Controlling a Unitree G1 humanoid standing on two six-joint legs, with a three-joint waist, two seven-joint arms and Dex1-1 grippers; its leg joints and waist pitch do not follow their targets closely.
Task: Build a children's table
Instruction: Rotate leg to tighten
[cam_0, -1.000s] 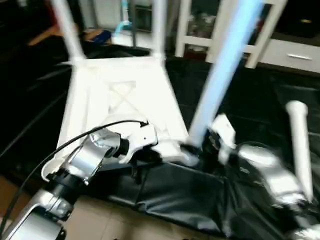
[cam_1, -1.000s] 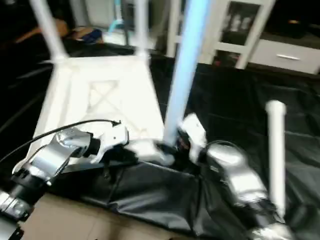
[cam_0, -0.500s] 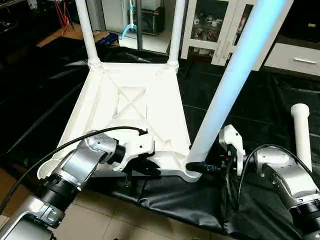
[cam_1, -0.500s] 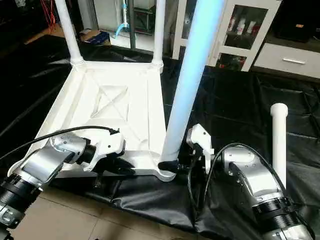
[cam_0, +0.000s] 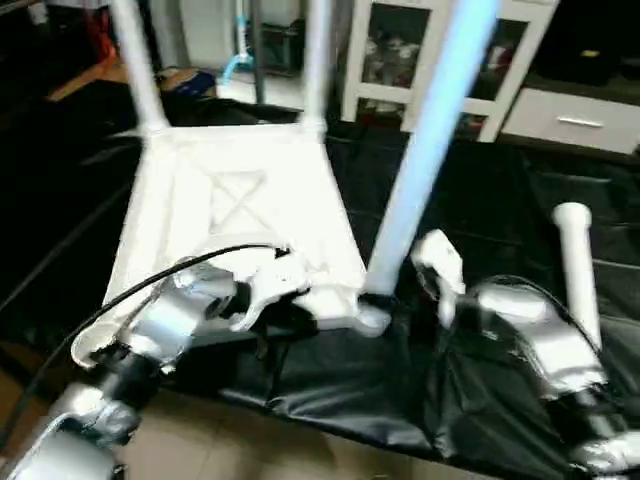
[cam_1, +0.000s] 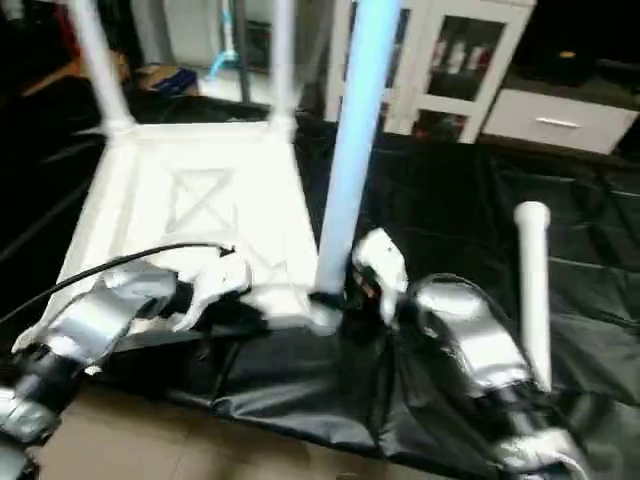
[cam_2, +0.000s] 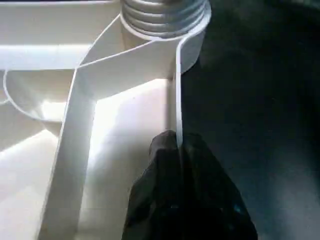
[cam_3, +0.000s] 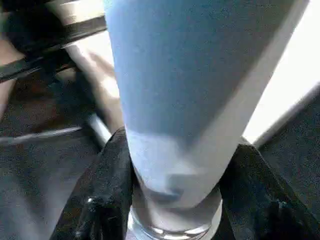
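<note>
White plastic tabletop (cam_0: 240, 215) lies underside up on black sheeting (cam_0: 480, 220), three legs standing in its corner sockets; a fourth leg (cam_0: 577, 265) lies loose on the robot's right. The left wrist view shows the left end effector (cam_2: 177, 145) pinched shut on the tabletop's thin rim. The right wrist view shows the right end effector (cam_3: 172, 165) straddling the near leg (cam_0: 420, 150), fingers narrower than half a second ago. Floor shows past the sheeting's near edge.

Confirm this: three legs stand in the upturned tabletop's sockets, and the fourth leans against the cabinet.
Not quite. Three legs do stand in the tabletop, but the fourth leg lies flat on the black sheet to the robot's right, well away from the cabinet. The left eye view shows it.
</note>
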